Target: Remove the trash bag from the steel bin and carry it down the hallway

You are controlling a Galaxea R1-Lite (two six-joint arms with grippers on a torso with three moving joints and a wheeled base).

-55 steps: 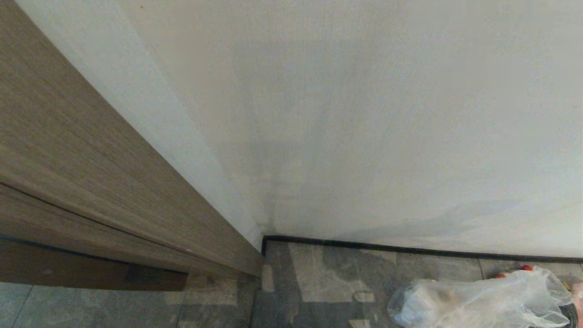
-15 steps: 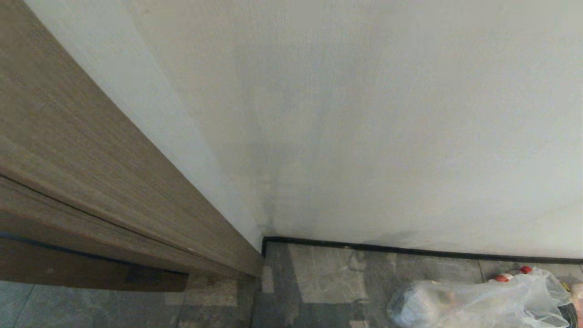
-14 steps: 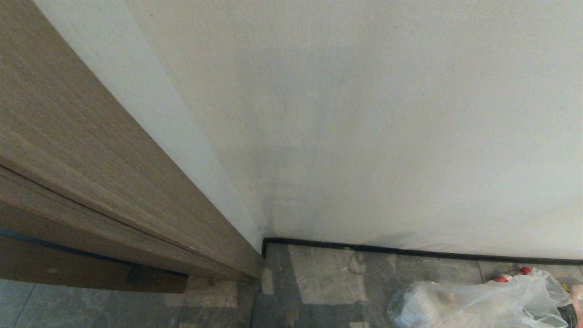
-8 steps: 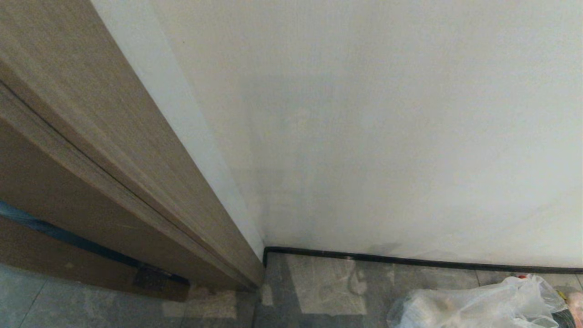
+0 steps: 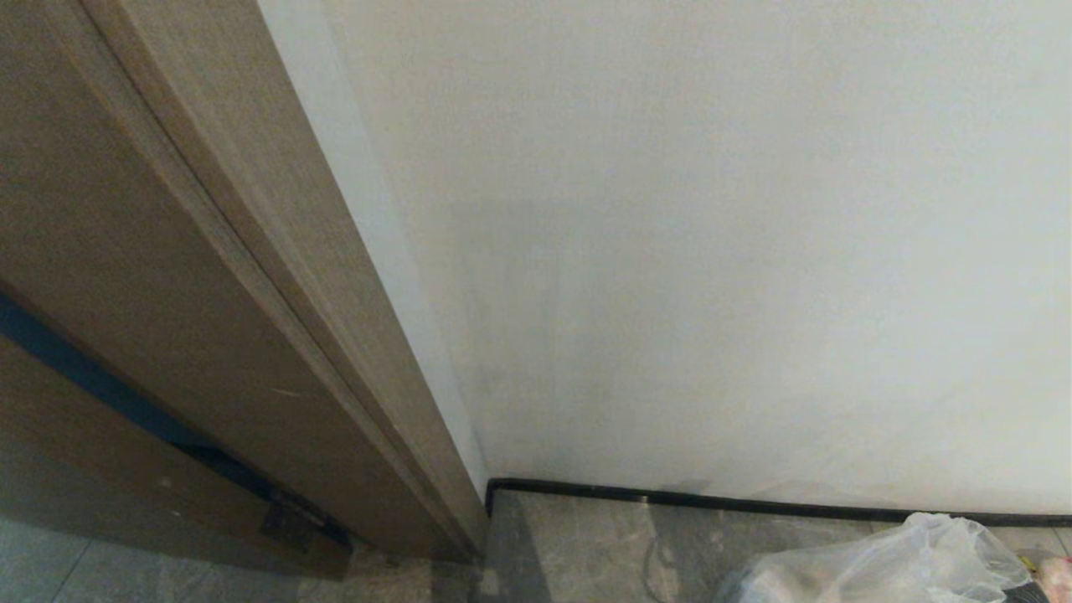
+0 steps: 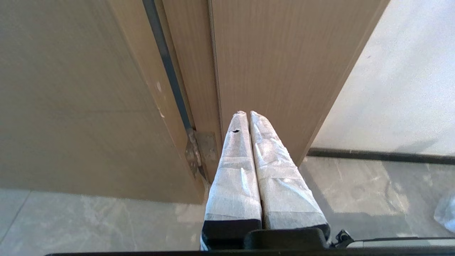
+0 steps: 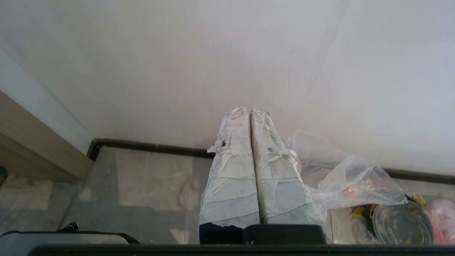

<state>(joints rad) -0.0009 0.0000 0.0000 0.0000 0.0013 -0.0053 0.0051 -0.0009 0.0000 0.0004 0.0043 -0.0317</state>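
A thin, clear, crinkled trash bag (image 5: 879, 561) lies on the grey hallway tiles (image 5: 578, 544) at the foot of the white wall, low on the right in the head view. It holds some rubbish, and a red bit shows through it. In the right wrist view the trash bag (image 7: 355, 181) lies just beyond and beside my right gripper (image 7: 249, 109), which is shut with nothing between its taped fingers. My left gripper (image 6: 247, 113) is shut and empty too, pointing at a tan wooden door frame (image 6: 270, 71). The steel bin is out of view.
A tan wooden door (image 5: 126, 251) and its frame fill the left, meeting the white wall (image 5: 712, 251) at a corner. Dark skirting (image 5: 754, 505) runs along the wall's foot. A round clear plastic lid (image 7: 401, 222) and something pink (image 7: 442, 224) lie by the bag.
The whole head view has shifted: the camera has moved, so the door looms larger and the floor and bag sit lower in the picture. The bag itself lies where it was.
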